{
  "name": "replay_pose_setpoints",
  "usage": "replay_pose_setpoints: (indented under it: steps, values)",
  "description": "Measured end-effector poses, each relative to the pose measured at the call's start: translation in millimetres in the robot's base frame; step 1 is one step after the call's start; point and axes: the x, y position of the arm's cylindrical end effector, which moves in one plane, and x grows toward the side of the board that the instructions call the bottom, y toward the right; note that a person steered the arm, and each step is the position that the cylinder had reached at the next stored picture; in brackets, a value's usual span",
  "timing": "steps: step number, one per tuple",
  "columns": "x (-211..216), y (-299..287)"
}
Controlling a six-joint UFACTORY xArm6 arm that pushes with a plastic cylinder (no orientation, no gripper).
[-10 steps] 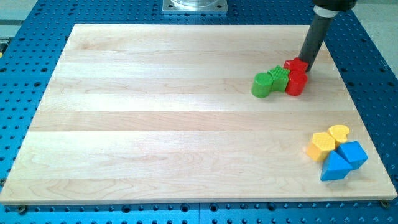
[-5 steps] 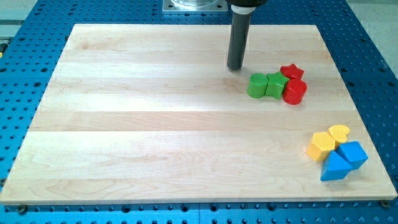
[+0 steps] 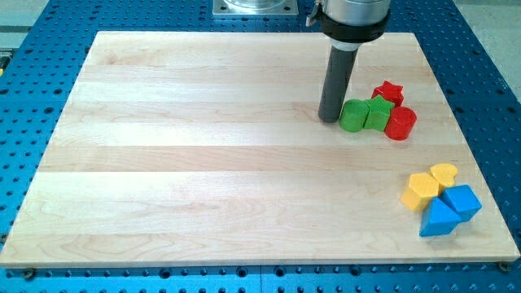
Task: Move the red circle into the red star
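Red sits toward the board's right edge, in its upper half: the red circle [image 3: 400, 124] lies just below and to the right of the red star [image 3: 388, 91], the two very close, though whether they touch cannot be told. Between them and my tip [image 3: 329, 119] stand two green blocks, a green cylinder [image 3: 352, 115] touching a ribbed green block [image 3: 376, 112] that presses against the red circle. My tip rests on the pale wooden board [image 3: 203, 163] right at the green cylinder's left side; it is a plain rod with nothing to spread or pinch. Near the lower right corner cluster a yellow hexagon [image 3: 421, 191], a yellow heart [image 3: 444, 173], a blue triangle [image 3: 438, 219] and a blue block [image 3: 463, 199].
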Motion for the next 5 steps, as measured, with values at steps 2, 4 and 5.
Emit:
replay_pose_setpoints:
  steps: [2,4,5]
  values:
    - [10,13]
    - [71,60]
    - [68,105]
